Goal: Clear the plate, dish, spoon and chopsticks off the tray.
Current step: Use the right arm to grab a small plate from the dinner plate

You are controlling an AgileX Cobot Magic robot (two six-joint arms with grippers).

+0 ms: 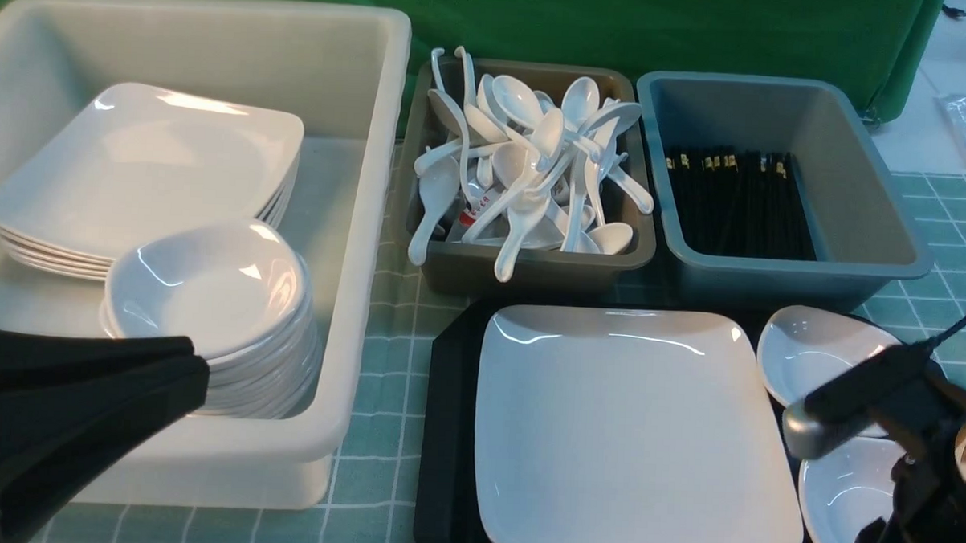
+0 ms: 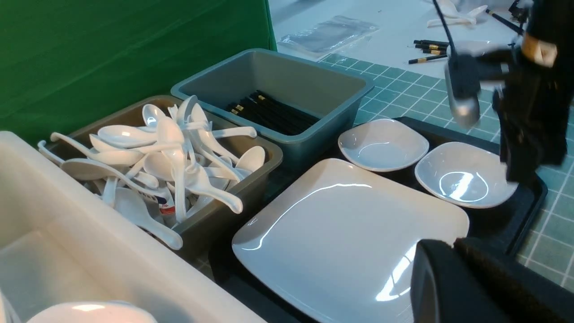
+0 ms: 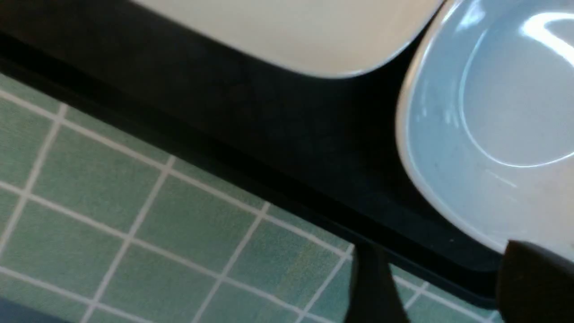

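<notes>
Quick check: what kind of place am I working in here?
Probably a staged dish-sorting station, not a real kitchen: green backdrop, checked cloth, and a plate tub, spoon tub and chopstick tub.

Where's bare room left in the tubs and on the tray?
White tub: bare floor right of the plate stack, behind the dish stack. Blue-grey tub: bare floor right of the chopsticks. Spoon tub: heaped full. The tray is crowded by the plate, far dish and near dish; only black strips left of the plate and along the tray's near edge.
</notes>
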